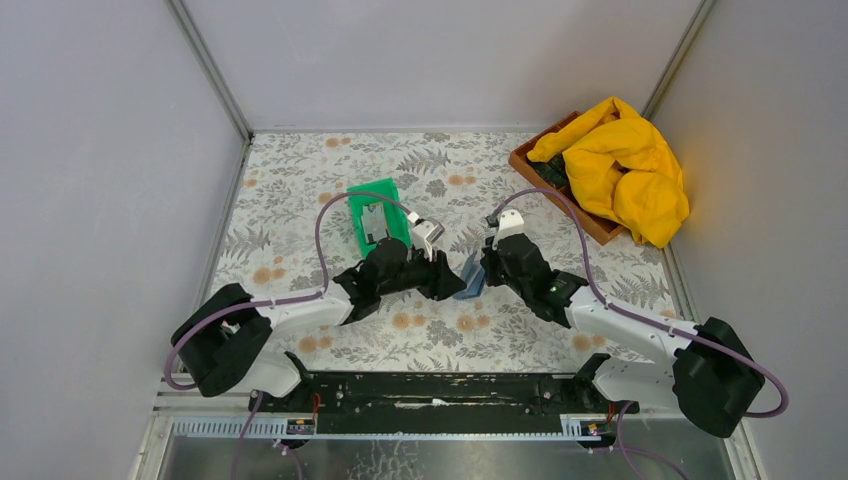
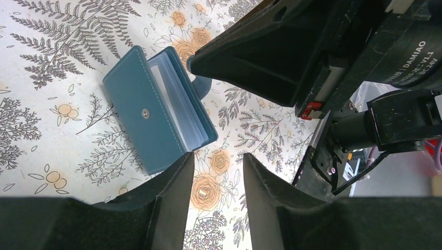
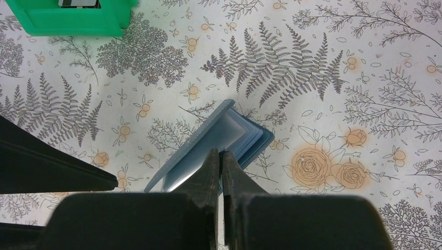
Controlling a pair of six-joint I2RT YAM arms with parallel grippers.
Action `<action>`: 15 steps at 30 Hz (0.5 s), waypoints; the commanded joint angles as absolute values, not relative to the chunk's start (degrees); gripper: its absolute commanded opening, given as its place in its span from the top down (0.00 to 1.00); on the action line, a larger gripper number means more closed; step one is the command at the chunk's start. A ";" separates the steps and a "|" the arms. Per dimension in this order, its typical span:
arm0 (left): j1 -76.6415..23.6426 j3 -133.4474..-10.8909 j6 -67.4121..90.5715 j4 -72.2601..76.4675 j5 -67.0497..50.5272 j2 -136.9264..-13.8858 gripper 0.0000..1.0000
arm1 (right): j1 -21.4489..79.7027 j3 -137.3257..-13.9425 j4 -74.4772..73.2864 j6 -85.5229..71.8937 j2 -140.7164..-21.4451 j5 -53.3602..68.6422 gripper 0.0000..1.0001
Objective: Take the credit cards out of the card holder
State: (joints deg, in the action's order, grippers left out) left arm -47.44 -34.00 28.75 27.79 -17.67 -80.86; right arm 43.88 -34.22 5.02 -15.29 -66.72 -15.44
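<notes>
The steel-blue card holder is held partly open above the floral table cloth, its pale clear sleeves fanned out. From above the card holder shows as a small blue patch between the two grippers. My right gripper is shut, pinching the holder's near edge; its black finger also fills the top of the left wrist view. My left gripper hovers beside the holder, open, with only table cloth between its fingers. A light grey credit card lies in the green tray. No card shows in the holder's sleeves.
The green tray sits behind and left of the holder. A wooden box at the back right holds a crumpled yellow cloth. Grey walls close in the table on three sides.
</notes>
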 commanded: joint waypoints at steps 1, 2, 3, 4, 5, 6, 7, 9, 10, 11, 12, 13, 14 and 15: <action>-48.22 -35.53 26.58 30.39 -18.13 -81.27 0.53 | 44.37 -36.55 5.15 -15.28 -65.06 -15.32 1.00; -48.41 -35.77 26.34 30.00 -17.66 -81.49 0.54 | 44.32 -36.56 5.15 -15.32 -64.78 -15.12 1.00; -48.51 -35.96 26.17 29.64 -17.46 -81.73 0.54 | 44.37 -36.52 5.18 -15.49 -64.44 -14.91 1.00; -48.61 -36.15 26.11 29.42 -17.33 -81.89 0.54 | 44.33 -36.60 5.18 -15.49 -63.80 -14.67 1.00; -48.67 -36.20 26.12 29.29 -17.24 -82.08 0.54 | 44.32 -36.76 5.12 -15.54 -63.48 -14.41 1.00; -48.73 -36.29 26.06 29.27 -17.34 -82.17 0.55 | 44.31 -36.91 4.91 -15.53 -63.20 -14.29 1.00; -48.91 -36.44 25.83 29.27 -17.50 -82.29 0.55 | 44.30 -37.18 4.70 -15.55 -62.97 -14.14 1.00; -49.31 -36.51 25.31 29.12 -17.54 -82.33 0.55 | 44.32 -37.60 4.28 -15.46 -62.53 -13.99 1.00; -49.57 -36.62 24.98 28.98 -17.43 -82.20 0.55 | 44.38 -37.76 4.11 -15.34 -62.23 -13.98 1.00; -49.83 -36.77 24.70 28.70 -17.22 -82.14 0.55 | 44.30 -37.83 4.14 -15.28 -61.95 -13.93 1.00; -50.08 -36.91 24.51 28.40 -16.84 -82.23 0.55 | 44.34 -37.79 4.20 -15.18 -61.74 -13.92 1.00; -50.25 -37.18 24.32 27.83 -16.30 -82.44 0.56 | 44.35 -37.75 4.15 -15.02 -61.81 -13.97 1.00; -50.39 -37.58 24.20 27.25 -15.92 -82.75 0.56 | 44.31 -37.86 4.09 -14.99 -61.98 -14.13 1.00; -50.39 -37.90 24.14 26.57 -15.57 -83.26 0.56 | 44.30 -37.83 3.94 -15.09 -62.23 -14.14 1.00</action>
